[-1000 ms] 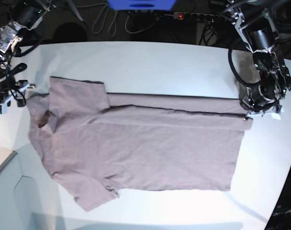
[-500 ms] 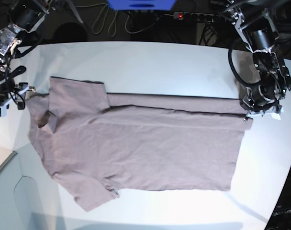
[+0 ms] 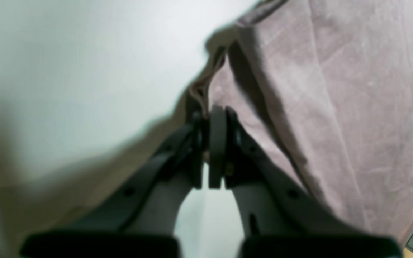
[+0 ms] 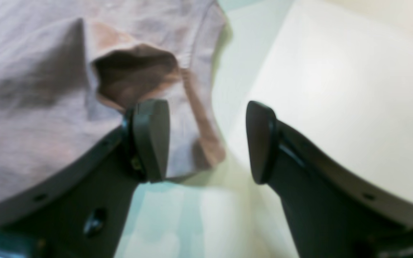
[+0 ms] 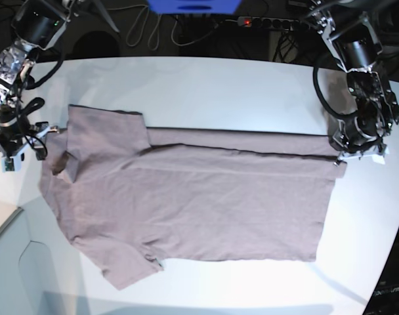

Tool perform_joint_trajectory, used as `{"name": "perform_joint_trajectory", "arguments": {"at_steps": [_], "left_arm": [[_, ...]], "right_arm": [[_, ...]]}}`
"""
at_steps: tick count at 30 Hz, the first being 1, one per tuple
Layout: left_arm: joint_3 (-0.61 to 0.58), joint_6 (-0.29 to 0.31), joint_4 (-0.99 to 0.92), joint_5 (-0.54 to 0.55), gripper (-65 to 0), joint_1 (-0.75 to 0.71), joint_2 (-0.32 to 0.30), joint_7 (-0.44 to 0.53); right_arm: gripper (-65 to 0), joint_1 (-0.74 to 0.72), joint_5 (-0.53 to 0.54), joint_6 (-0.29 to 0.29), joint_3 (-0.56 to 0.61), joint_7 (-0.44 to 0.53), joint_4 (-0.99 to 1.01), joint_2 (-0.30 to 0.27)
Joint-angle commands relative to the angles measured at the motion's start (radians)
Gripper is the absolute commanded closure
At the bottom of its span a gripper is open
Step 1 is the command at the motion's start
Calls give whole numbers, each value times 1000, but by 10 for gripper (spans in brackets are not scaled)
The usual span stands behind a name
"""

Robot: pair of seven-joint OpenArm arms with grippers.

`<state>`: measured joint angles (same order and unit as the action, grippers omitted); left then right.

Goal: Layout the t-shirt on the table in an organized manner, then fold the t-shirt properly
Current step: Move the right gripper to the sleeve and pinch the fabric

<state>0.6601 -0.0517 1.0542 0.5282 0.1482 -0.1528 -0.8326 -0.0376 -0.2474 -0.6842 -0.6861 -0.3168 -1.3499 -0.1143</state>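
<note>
The mauve-grey t-shirt (image 5: 199,197) lies spread on the white table (image 5: 219,79), neck to the left and hem to the right, with a long fold along its far side. My left gripper (image 5: 358,152) is at the far hem corner. In the left wrist view the left gripper (image 3: 208,116) is shut on the t-shirt (image 3: 335,107) at its edge. My right gripper (image 5: 21,141) hangs by the collar end. The right wrist view shows the right gripper (image 4: 206,141) open over a loose shoulder flap of the t-shirt (image 4: 41,89), just beside the neck opening (image 4: 134,75).
Behind the table's far edge run cables and a power strip (image 5: 265,23), beside a blue object (image 5: 193,5). The table's curved edge passes close to the left gripper on the right. A paler panel (image 5: 9,262) sits at the lower left.
My right gripper has opened wider and shifted slightly toward the shirt. The shoulder edge beside it lies on the table as before. The left arm has not moved.
</note>
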Motion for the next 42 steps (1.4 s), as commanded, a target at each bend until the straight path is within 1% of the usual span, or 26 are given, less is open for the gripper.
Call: {"name": "perform_joint_trajectory", "arguments": {"at_steps": [1, 11, 16, 19, 25, 34, 39, 42], "left_arm": [[-1, -7, 5, -12, 0, 11, -9, -12], [-1, -7, 4, -12, 0, 12, -9, -12], [-1, -7, 4, -12, 0, 12, -9, -12], [-3, -7, 4, -12, 0, 12, -9, -12], [-3, -7, 4, -12, 0, 12, -9, -12], [-1, -7, 4, -12, 0, 4, -9, -12], [0, -7, 4, -12, 0, 4, -9, -12], [0, -7, 4, -12, 0, 4, -9, -12]], "right_arm": [[-344, -21, 16, -14, -2, 26, -20, -15], [-344, -35, 21, -14, 1, 25, -16, -12], [-344, -35, 23, -14, 53, 25, -13, -12], [-345, -35, 23, -14, 73, 25, -3, 6], [-364, -74, 16, -14, 73, 25, 57, 18], [-364, -74, 15, -14, 69, 29, 134, 14], [-364, -64, 16, -14, 67, 29, 135, -14], [-364, -63, 16, -14, 30, 29, 143, -29]]}}
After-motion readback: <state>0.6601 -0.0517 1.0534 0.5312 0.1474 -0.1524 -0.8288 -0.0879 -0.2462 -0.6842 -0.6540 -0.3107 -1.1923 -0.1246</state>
